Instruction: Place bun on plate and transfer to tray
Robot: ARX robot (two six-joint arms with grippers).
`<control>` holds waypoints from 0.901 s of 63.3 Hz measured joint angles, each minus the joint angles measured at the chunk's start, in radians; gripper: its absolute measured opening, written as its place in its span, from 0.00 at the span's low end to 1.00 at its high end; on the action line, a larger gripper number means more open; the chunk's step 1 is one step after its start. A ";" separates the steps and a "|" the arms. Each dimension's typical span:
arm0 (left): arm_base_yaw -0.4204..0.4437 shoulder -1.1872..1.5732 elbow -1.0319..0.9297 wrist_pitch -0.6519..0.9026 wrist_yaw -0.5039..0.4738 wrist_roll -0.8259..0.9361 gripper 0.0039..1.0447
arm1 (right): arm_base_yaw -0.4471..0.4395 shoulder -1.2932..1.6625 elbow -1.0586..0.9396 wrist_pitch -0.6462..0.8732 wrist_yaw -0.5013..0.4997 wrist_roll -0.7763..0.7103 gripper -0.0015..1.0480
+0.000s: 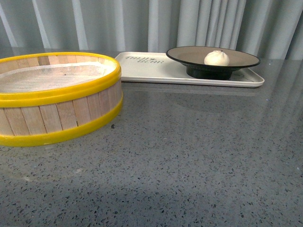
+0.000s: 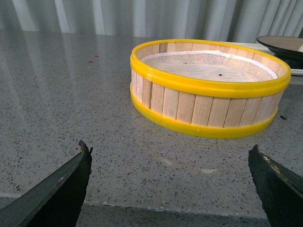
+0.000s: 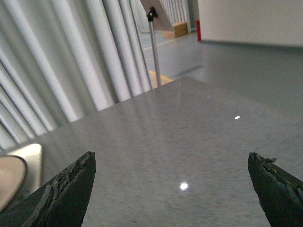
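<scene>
In the front view the white bun (image 1: 217,58) sits on the tan plate (image 1: 236,60) with the black rim. That plate stands on the right half of the cream tray (image 1: 147,71) at the back of the table. Neither arm shows in the front view. My left gripper (image 2: 170,151) is open over bare tabletop, well short of the steamer basket, with nothing between its fingers; the plate's edge (image 2: 279,43) shows far off. My right gripper (image 3: 171,158) is open over bare table, with the plate's edge (image 3: 7,177) and a corner of the tray (image 3: 31,156) off to one side.
A wooden steamer basket (image 1: 52,97) with yellow rims stands at the front left of the grey speckled table (image 1: 189,156); its white liner holds no bun. Grey curtains (image 1: 142,23) hang behind the table. The table's near edge (image 2: 165,205) shows under my left gripper.
</scene>
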 joint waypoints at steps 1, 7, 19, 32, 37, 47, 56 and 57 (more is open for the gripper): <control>0.000 0.000 0.000 0.000 0.000 0.000 0.94 | -0.003 -0.010 -0.017 0.004 -0.001 -0.009 0.92; 0.000 0.000 0.000 0.000 0.000 0.000 0.94 | -0.060 -0.092 -0.141 0.002 -0.163 -0.092 0.87; 0.000 0.000 0.000 0.000 -0.001 0.000 0.94 | -0.092 -0.413 -0.355 -0.152 -0.627 -0.078 0.46; 0.000 0.000 0.000 0.000 0.000 0.000 0.94 | 0.005 -0.559 -0.407 -0.221 -0.518 -0.077 0.12; 0.000 0.000 0.000 0.000 0.000 0.000 0.94 | 0.045 -0.602 -0.424 -0.250 -0.487 -0.078 0.02; 0.000 0.000 0.000 0.000 0.000 0.000 0.94 | 0.103 -0.680 -0.444 -0.300 -0.427 -0.073 0.02; 0.000 0.000 0.000 0.000 0.000 0.000 0.94 | 0.205 -0.740 -0.460 -0.348 -0.307 -0.071 0.02; 0.000 0.000 0.000 0.000 0.000 0.000 0.94 | 0.224 -0.748 -0.472 -0.336 -0.303 -0.071 0.02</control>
